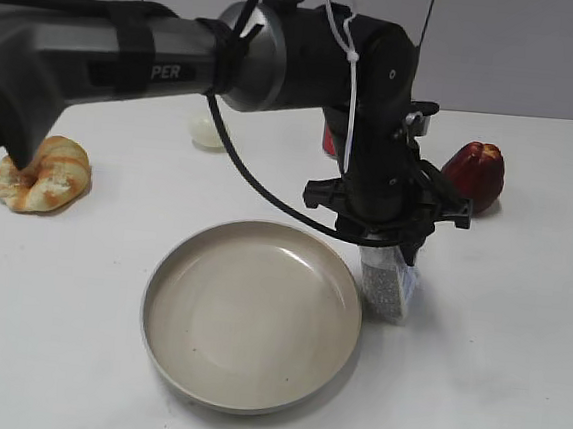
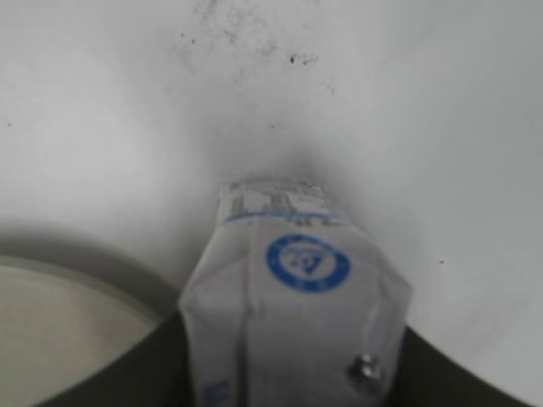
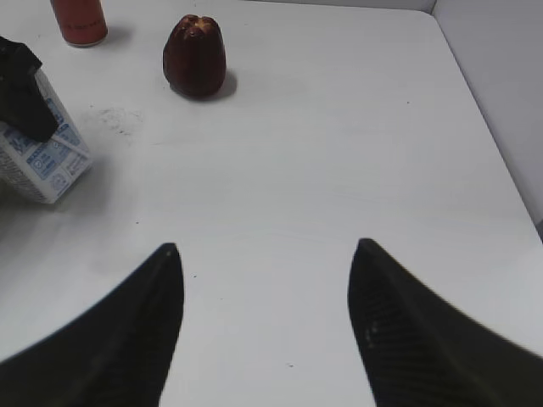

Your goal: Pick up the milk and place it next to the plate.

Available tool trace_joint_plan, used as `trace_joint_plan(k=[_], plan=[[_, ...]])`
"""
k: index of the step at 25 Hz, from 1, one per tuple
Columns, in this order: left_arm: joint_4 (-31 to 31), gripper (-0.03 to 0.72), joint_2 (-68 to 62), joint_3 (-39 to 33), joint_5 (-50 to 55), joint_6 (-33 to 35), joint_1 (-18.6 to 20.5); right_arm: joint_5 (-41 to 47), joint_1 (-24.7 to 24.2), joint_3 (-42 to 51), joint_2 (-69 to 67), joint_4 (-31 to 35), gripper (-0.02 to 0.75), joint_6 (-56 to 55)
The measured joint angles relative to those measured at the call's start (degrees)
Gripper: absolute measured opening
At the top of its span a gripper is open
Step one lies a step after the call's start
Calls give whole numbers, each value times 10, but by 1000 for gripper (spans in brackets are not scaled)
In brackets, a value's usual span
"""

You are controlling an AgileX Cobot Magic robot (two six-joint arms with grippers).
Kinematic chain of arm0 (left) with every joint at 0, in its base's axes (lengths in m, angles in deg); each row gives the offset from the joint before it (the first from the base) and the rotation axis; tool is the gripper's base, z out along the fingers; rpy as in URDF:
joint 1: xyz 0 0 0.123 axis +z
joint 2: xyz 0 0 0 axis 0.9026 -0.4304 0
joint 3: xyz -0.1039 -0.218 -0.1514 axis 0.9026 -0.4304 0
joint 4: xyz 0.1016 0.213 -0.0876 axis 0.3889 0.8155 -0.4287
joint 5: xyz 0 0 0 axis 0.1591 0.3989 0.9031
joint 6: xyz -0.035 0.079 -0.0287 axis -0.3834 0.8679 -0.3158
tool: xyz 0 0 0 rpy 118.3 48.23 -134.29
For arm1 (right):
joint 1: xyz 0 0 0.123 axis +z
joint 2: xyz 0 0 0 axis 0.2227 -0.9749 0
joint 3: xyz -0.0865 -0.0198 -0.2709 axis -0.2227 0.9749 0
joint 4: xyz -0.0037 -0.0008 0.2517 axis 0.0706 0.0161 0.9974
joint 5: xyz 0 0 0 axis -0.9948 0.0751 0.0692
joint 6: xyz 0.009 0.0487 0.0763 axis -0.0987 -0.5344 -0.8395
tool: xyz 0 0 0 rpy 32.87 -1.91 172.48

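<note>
The milk (image 1: 389,287), a small white-and-blue carton with a grey speckled side, stands on the table just right of the plate (image 1: 175,285), a large beige dish. My left gripper (image 1: 395,256) is opening around the carton's top. In the left wrist view the carton (image 2: 293,297) fills the space between the dark fingers, with the plate's rim (image 2: 68,288) at lower left. The right wrist view shows the carton (image 3: 47,161) at far left. My right gripper (image 3: 265,254) is open and empty over bare table.
A dark red apple (image 1: 476,173) sits right of the arm and also shows in the right wrist view (image 3: 195,55). A red can (image 3: 79,21) stands behind, mostly hidden in the exterior view. A croissant (image 1: 44,175) and a pale round thing (image 1: 209,131) lie at the left.
</note>
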Motion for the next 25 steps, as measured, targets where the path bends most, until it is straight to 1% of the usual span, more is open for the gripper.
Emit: trace_joint_plan(k=[5,7,10,12,14,16,19,21,25], plan=[[-32,498,1,1,-14,-3,0,0,0,0,0,0,466,0],[-33,529,3,1,-14,-3,0,0,0,0,0,0,466,0],[-29,545,15,12,-11,-4,5,0,0,0,0,0,466,0],[-15,548,30,34,-7,-4,12,0,0,0,0,0,466,0],[10,548,52,64,8,-2,24,0,0,0,0,0,466,0],[48,549,75,102,43,14,38,0,0,0,0,0,466,0],[113,549,111,148,116,61,65,0,0,0,0,0,466,0],[149,549,138,155,132,90,91,0,0,0,0,0,466,0],[155,549,185,131,142,110,158,0,0,0,0,0,466,0]])
